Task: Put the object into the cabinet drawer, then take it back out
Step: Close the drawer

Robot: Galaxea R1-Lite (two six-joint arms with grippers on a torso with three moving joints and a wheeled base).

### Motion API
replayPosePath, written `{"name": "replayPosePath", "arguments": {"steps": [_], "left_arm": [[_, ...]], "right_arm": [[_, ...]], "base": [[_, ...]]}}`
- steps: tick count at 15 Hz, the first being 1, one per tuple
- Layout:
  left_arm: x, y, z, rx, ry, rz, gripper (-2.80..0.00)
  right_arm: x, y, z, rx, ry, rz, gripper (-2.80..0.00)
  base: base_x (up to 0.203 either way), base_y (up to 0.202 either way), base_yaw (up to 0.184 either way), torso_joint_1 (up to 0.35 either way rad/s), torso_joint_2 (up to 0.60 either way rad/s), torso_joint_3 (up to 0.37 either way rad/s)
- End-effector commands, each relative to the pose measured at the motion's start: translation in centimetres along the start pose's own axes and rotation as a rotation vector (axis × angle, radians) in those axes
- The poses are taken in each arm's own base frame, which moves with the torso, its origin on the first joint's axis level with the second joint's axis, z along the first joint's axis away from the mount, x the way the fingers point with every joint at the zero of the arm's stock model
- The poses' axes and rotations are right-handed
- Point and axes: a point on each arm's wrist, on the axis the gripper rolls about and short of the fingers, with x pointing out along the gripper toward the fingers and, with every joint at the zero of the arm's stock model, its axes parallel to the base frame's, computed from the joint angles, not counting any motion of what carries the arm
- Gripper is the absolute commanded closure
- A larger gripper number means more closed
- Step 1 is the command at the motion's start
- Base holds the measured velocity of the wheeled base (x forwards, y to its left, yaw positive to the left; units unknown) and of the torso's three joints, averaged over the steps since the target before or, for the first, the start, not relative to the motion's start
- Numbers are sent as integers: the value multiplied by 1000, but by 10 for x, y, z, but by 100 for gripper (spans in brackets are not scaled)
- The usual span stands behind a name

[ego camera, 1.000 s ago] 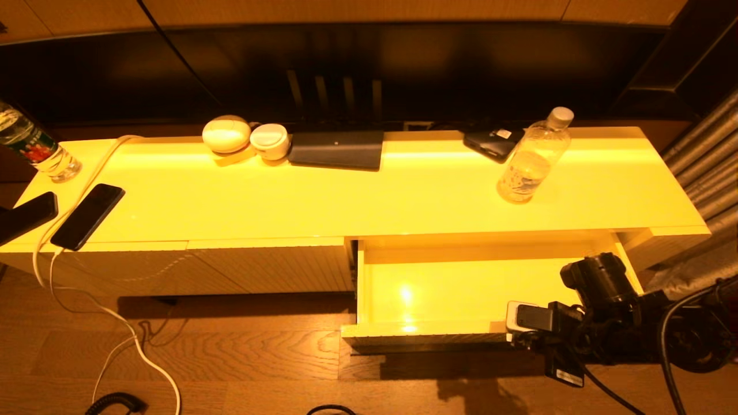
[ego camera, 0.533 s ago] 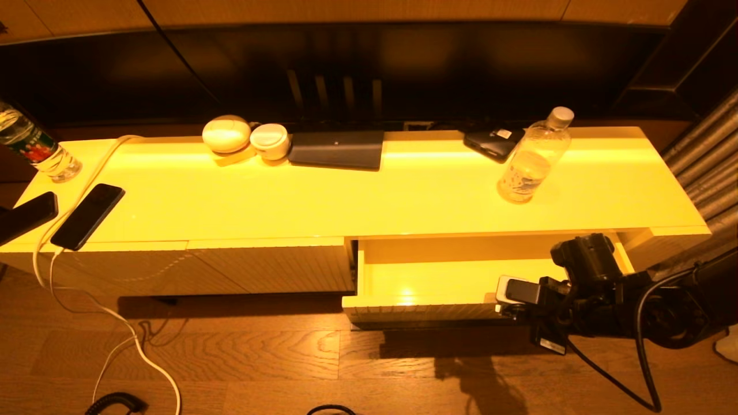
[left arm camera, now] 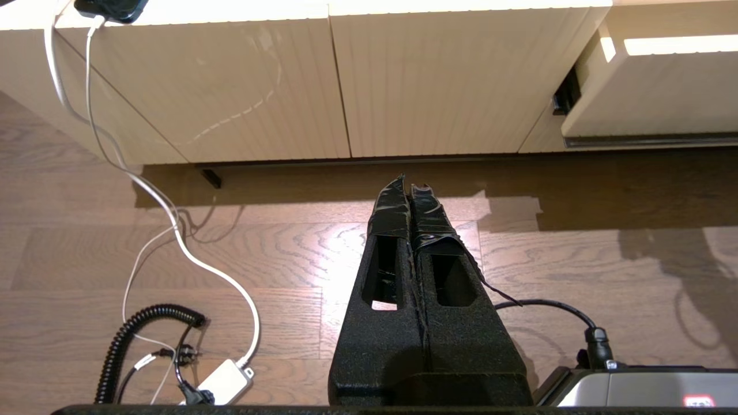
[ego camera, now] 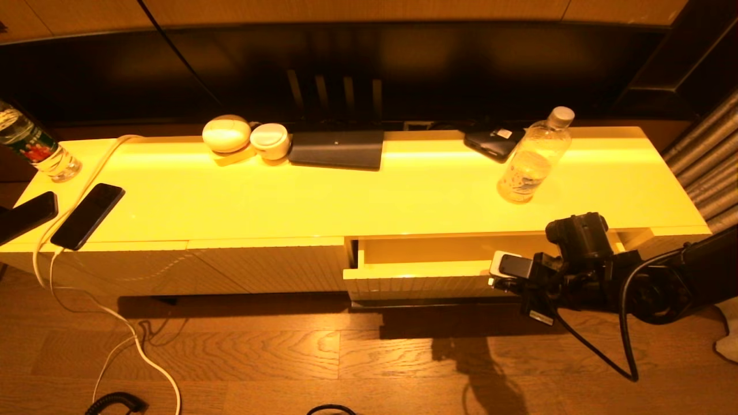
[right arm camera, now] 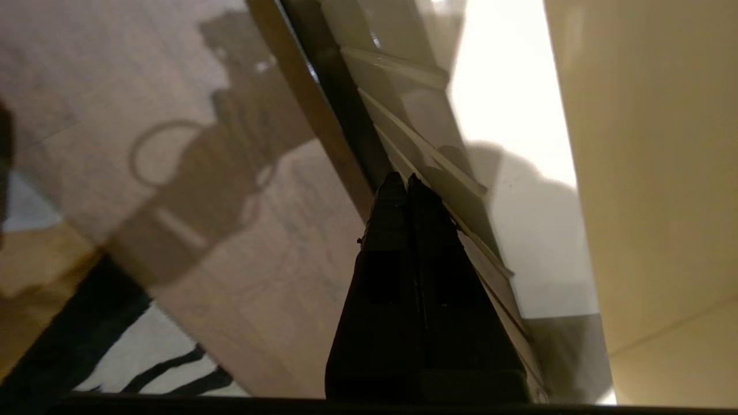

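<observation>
Right gripper [right arm camera: 402, 183] is seen with its two black fingers pressed together, nothing between them, the tips set against the lower edge of the drawer [ego camera: 421, 275] front a little right of its middle. In the head view the right arm reaches in from the right side, its wrist camera block just in front of the drawer's ribbed face. The drawer is only slightly pulled out: a narrow strip of glossy pale interior is visible behind the front panel, and the dark handle strip runs along the bottom edge.

The water bottle [ego camera: 533, 157] is found on the cabinet top [ego camera: 323, 196], above and behind the right part of the drawer, well apart from the gripper. It is standing on its base, long axis upright, white cap pointing up; in the head view it appears to lean toward the back wall. A dark flat device [ego camera: 493, 143] lies just beside it at the rear.

Left gripper [left arm camera: 410, 189] is parked low over the wooden floor [left arm camera: 288, 253] in front of the closed ribbed panels, fingers closed together and holding nothing.
</observation>
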Motion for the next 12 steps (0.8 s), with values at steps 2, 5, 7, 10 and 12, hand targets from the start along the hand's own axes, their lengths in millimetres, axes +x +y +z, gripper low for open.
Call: {"name": "replayPosePath", "arguments": {"steps": [2,5,7,10,12], "left_arm": [[0,0,0,0,1,1,0],[0,0,-1,0,2,1,0],[0,0,0,0,2,0,0],[0,0,0,0,1,-1,0],[0,0,0,0,1,0,0]], "right_arm": [[5,-9,7,-4,-25,-35,0],[11,-23,7,16,-31,-73,0],[13,-29,8,23,-34,-86,0],[18,-41,8,37,-42,-120,0],[20,-49,10,42,-50,-143,0]], "base": [[0,0,0,0,0,0],[0,0,0,0,0,0],[0,0,0,0,0,0],[0,0,0,0,0,0],[0,0,0,0,0,0]]}}
